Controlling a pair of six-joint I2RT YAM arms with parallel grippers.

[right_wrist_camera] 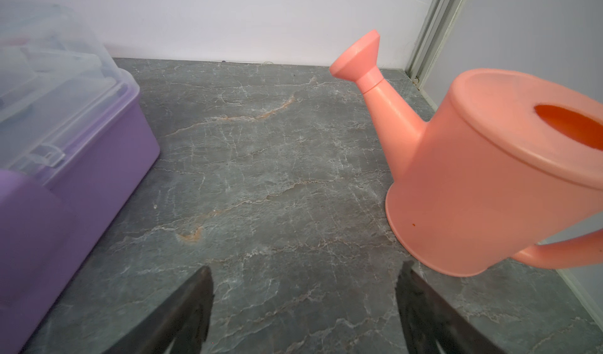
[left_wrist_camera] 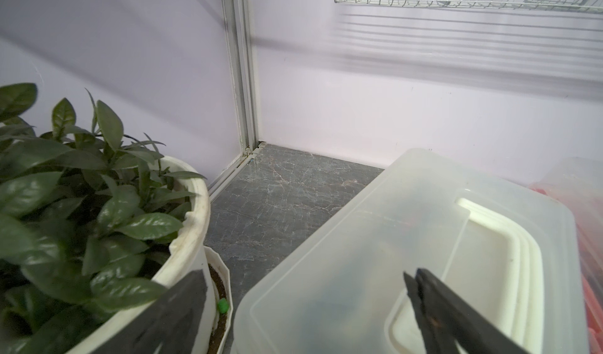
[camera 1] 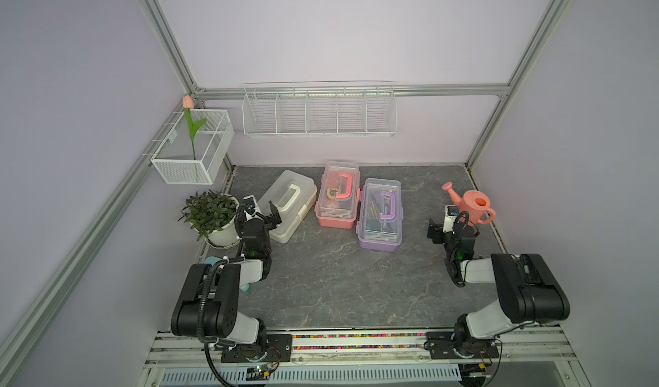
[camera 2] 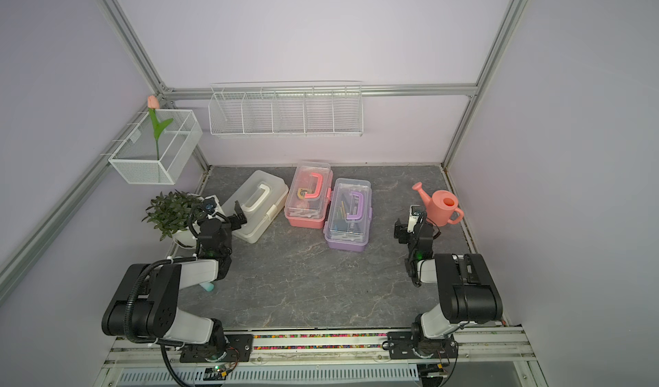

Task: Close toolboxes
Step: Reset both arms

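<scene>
Toolboxes [camera 1: 338,203]: three stand in a row across the far half of the table [camera 1: 338,289]. All lids look down. I cannot tell whether the side clasps are snapped.
Left gripper [left_wrist_camera: 303,279]: my jaws are spread wide and hold nothing. One finger hangs over the near end of the white lid, the other over the rim of the plant pot [left_wrist_camera: 195,205]. I cannot tell if it touches the lid.
Right gripper [right_wrist_camera: 305,270]: it is spread wide and empty, over bare table between the purple box and the watering can [right_wrist_camera: 473,179], touching neither.
White toolbox [camera 1: 289,207]: the nearest, just at 1 o'clock of my left gripper. Its long axis runs 7 to 1 o'clock, so this one is my left arm's.
Purple toolbox [camera 1: 381,217]: at 10 o'clock of my right gripper, a little apart. Its long axis runs roughly 6 to 12, and my right arm is nearer.
Pink toolbox [camera 1: 338,189]: the farthest, just beside the purple one at its 10 o'clock, long axis about 6 to 12. My left arm looks slightly nearer, with the white box partly in its way.
Next move: I judge it a short push down and forward with my left gripper onto the white lid.
</scene>
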